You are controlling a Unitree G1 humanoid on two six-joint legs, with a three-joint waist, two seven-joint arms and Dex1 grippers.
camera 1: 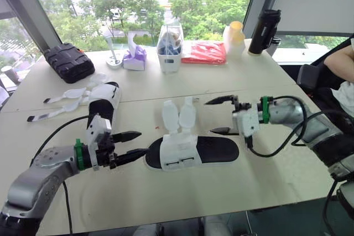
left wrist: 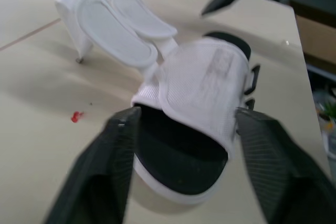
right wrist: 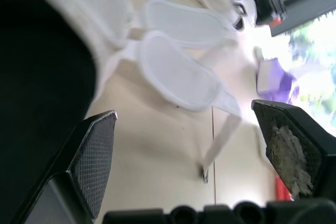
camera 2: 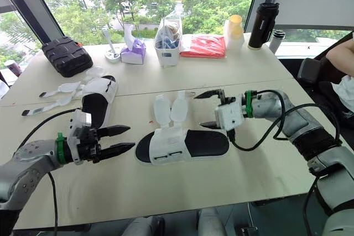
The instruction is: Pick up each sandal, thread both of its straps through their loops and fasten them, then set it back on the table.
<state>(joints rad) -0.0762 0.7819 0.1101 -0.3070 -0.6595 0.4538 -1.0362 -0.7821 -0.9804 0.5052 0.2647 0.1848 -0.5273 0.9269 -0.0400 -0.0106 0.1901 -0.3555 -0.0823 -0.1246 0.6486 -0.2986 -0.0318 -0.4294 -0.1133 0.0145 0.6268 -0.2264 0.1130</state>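
A black-soled sandal with a white upper (camera 1: 191, 152) lies on its sole in the middle of the table, its two white straps (camera 1: 178, 115) unfastened and flipped up toward the far side. My left gripper (camera 1: 131, 146) is open, its fingers just off the sandal's left end. My right gripper (camera 1: 222, 116) is open above the sandal's right end, near the straps. A second sandal (camera 1: 104, 101) lies at the left with its loose straps (camera 1: 61, 99) spread on the table.
At the back stand a black case (camera 1: 69, 61), a purple tissue box (camera 1: 134, 57), a white basket (camera 1: 170, 48), a red packet (camera 1: 204, 52), a yellow cup (camera 1: 234, 37) and a black bottle (camera 1: 264, 31). A person's arm (camera 1: 340, 62) shows at the right edge.
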